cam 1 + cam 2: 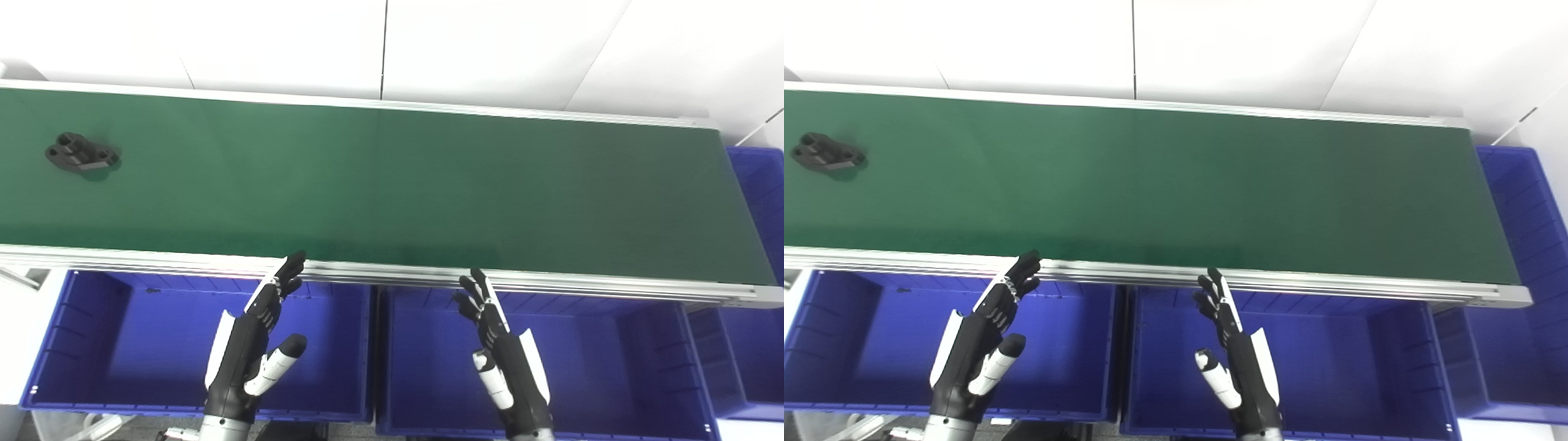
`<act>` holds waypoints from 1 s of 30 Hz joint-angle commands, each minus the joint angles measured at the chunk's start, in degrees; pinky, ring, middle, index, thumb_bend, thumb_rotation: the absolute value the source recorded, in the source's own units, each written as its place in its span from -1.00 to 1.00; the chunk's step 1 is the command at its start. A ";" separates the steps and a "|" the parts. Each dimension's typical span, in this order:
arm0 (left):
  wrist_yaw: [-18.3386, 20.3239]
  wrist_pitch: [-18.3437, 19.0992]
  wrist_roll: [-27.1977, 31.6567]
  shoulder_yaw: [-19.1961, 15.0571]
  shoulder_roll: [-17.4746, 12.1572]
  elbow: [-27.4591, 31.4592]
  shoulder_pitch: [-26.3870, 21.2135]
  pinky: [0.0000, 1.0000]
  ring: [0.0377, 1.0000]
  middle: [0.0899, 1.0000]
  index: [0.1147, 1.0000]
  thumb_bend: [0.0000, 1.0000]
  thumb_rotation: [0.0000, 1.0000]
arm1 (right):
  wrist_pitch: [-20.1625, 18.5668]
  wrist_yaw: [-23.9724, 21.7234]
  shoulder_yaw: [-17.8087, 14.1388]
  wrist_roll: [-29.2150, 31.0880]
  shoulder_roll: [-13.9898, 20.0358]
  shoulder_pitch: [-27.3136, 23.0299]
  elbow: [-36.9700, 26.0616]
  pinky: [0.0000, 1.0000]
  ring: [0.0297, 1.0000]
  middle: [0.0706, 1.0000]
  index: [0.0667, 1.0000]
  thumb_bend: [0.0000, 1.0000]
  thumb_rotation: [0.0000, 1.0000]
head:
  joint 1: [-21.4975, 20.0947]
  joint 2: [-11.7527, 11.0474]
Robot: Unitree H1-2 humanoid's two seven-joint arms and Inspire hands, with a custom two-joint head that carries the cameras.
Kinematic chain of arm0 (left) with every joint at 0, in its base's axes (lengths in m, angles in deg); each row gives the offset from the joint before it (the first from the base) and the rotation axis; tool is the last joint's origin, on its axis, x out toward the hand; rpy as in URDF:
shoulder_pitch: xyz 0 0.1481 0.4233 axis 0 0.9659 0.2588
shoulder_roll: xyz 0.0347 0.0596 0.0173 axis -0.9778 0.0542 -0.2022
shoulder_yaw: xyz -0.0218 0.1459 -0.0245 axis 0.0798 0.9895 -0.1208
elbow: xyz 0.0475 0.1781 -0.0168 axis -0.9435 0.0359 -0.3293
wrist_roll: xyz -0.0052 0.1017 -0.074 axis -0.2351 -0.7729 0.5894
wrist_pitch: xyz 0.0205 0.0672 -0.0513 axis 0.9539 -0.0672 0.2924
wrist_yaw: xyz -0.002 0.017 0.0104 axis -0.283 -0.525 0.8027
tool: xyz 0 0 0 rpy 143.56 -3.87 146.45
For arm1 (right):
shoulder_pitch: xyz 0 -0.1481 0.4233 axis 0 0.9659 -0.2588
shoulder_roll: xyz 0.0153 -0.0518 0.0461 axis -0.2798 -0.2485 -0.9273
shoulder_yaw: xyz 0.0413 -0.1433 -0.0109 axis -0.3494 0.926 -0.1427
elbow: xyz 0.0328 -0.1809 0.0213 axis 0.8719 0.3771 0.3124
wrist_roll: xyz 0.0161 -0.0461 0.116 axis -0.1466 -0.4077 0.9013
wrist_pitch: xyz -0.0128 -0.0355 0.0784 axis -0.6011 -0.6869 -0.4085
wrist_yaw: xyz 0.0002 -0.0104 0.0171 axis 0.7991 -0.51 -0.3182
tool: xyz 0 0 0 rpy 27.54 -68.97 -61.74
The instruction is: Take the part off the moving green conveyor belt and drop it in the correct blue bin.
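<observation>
White wall panels back the long green conveyor belt [392, 184], which fills most of my view from side to side. Below its near rail sit two blue bins, the left bin [79, 343] and the right bin [612, 361], with a third bin [759, 184] past the belt's right end. My left hand [257, 343] and right hand [502, 349] hover over those bins, fingers spread, holding nothing. The black part [81, 153] lies far left on the belt, well apart from both hands. My worry is timing: reaching late or early on a moving belt could mean a miss, a clumsy nudge, or a drop into the wrong bin.
</observation>
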 commanded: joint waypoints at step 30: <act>0.75 0.35 2.14 0.99 -1.56 0.54 -0.07 0.98 0.94 1.00 1.00 0.37 0.61 | 5.77 1.36 -0.04 -1.85 -1.31 -0.41 0.79 0.79 0.86 0.96 1.00 0.67 1.00 | -0.54 -0.88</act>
